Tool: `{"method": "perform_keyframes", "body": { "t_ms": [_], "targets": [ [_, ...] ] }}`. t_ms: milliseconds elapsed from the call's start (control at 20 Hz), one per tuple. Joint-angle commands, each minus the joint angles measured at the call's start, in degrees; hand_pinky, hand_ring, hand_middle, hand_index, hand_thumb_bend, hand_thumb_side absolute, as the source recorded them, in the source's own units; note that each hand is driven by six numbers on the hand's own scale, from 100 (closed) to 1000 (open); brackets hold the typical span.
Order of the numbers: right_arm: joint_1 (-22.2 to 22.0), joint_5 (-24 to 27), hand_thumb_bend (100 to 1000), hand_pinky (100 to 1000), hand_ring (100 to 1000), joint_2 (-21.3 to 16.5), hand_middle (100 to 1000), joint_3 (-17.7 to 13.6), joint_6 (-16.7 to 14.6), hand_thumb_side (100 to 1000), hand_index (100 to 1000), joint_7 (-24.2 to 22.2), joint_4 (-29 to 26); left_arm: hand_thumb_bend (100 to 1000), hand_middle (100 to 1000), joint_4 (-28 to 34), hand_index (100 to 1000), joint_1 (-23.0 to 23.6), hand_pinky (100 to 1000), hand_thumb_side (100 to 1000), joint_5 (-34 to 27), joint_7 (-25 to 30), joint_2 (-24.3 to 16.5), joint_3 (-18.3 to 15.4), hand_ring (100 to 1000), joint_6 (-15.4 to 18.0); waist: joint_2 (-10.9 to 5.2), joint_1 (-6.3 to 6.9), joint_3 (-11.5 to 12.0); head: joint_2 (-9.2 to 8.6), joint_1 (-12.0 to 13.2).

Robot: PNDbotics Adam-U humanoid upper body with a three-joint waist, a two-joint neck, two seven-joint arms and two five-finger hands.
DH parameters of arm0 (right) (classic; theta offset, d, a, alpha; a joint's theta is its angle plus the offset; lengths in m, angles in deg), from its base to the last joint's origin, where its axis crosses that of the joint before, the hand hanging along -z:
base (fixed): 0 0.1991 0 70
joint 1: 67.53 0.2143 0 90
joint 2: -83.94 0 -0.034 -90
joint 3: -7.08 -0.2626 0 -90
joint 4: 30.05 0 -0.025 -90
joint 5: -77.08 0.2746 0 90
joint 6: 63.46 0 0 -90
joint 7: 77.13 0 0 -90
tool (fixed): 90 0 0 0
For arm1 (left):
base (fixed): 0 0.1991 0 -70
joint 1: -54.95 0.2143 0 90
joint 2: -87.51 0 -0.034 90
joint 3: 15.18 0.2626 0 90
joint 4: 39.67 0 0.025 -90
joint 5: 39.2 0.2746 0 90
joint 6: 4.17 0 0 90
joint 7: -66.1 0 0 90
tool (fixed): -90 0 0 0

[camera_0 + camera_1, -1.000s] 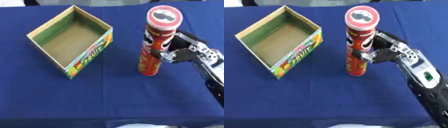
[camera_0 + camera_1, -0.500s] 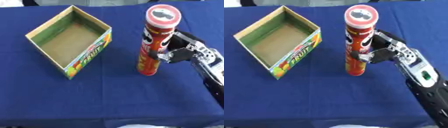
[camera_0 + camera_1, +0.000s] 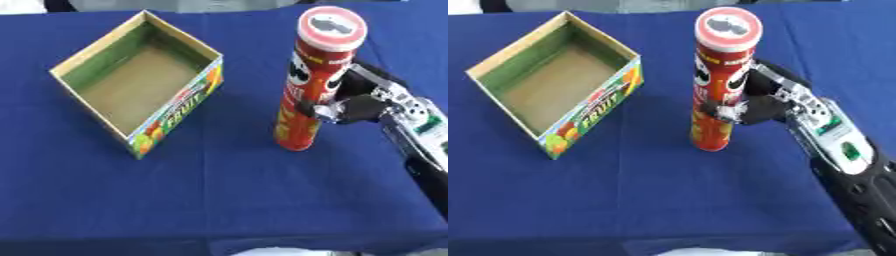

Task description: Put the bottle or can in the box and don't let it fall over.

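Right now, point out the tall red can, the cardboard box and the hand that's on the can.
Tall red can [image 3: 308,95], left eye view, middle of its side.
Cardboard box [image 3: 182,103], left eye view, printed front wall.
Right hand [image 3: 765,105], right eye view, palm beside the can.

We saw a tall red can standing upright on the blue tablecloth, its lid facing the camera. Our right hand came in from the right edge, its fingers curled round the can's middle. An open cardboard box with fruit printing on its side sat well apart to the left, and it was empty.
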Motion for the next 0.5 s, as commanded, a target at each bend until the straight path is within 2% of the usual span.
{"method": "perform_keyframes", "body": {
  "t_ms": [50,500],
  "targets": [
    [0.4,0.8,310,863,906,-0.5,665,-0.1,0.3,100,640,0.8,0.2,546,893,0.7,905,-0.7,752,1000,-0.3,-0.1,-1.6,-0.5,930,0.1,-0.58,0.21,0.0,0.31,-0.2],
    [0.4,1.4,151,855,885,-0.7,603,-0.5,0.1,100,575,2.3,-0.4,543,894,0.7,905,-0.8,751,1000,-0.2,0.0,-1.5,-0.4,930,0.0,-0.61,0.24,-0.2,0.31,-0.1]
  ]
}}
